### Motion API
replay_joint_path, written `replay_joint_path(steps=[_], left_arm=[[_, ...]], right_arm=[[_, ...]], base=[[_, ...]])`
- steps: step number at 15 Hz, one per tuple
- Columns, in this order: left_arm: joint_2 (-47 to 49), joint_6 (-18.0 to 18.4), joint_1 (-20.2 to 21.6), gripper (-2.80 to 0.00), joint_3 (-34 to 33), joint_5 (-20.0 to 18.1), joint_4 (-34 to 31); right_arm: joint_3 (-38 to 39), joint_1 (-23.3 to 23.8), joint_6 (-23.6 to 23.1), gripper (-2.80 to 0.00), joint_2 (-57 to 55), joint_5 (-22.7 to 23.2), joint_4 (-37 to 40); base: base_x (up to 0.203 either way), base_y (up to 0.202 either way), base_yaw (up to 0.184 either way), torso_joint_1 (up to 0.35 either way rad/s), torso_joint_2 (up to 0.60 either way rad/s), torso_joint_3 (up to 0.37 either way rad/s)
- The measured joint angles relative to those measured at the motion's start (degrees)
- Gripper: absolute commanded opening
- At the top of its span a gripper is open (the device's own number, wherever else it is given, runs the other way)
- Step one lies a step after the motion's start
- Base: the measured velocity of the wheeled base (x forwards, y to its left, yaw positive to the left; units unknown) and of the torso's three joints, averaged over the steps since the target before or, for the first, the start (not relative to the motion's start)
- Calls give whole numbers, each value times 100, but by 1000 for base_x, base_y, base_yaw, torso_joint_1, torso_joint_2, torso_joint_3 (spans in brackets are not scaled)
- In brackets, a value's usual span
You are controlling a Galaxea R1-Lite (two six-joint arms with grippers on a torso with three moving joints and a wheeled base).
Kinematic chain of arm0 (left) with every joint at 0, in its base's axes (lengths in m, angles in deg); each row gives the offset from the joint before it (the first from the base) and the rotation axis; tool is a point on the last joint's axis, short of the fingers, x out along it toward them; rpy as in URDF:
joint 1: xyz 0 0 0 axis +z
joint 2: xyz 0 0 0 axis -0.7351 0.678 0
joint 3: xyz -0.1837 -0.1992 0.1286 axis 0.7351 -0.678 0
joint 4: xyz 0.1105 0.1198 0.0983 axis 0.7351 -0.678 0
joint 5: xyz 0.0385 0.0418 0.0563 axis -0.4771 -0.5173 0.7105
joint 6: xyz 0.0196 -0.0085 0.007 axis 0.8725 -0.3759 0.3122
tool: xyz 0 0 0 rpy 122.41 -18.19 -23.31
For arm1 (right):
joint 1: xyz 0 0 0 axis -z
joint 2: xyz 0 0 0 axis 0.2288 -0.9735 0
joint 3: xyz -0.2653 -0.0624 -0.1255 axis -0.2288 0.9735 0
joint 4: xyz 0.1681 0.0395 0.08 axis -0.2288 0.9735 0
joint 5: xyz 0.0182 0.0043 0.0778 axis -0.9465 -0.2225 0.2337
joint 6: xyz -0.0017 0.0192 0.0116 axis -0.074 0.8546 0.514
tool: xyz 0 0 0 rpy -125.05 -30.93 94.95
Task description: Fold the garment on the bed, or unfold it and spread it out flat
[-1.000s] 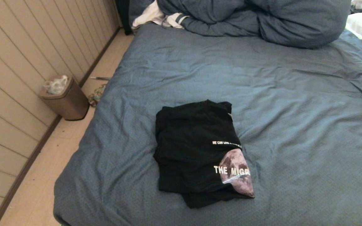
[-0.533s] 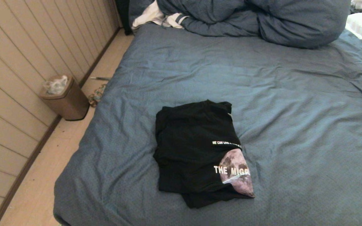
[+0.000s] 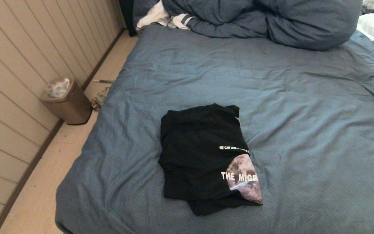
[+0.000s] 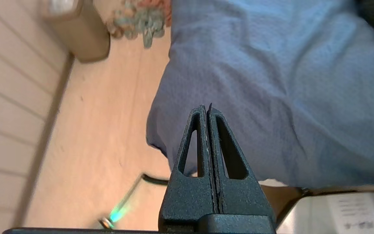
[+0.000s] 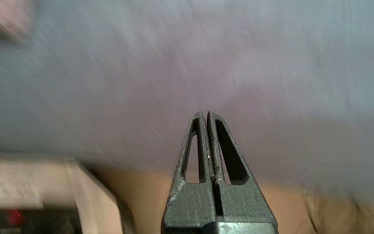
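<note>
The black T-shirt (image 3: 203, 159) is seen folded into a rough rectangle on the bed (image 3: 304, 130), near its front edge and closer to the left edge than the right, the moon print and white lettering turned up at its front right corner. A bulky blue duvet (image 3: 265, 19) is heaped along the far edge, with white striped clothing (image 3: 161, 16) beside it at the far left corner. A brown waste bin (image 3: 67, 100) is stood on the floor off the left edge. The left claw (image 4: 207, 109) is pressed fully together, gripping nothing, over the bed's front left corner; the right claw (image 5: 205, 114) is likewise closed and empty above the sheet.
</note>
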Motion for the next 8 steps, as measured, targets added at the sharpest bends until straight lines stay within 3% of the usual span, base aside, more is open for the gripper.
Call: replay_joint_path(steps=[4,8], left_arm=[[-313,189,-30,-280,108,23,-227],[-364,-68,-34,-280,113,0,-244]], right_arm=[[9,-6,-22,-280,-2,-30,211],[14,-2,-12,-280,3,-16,225]], base=[[0,0,0,0,0,0],[0,0,0,0,0,0]])
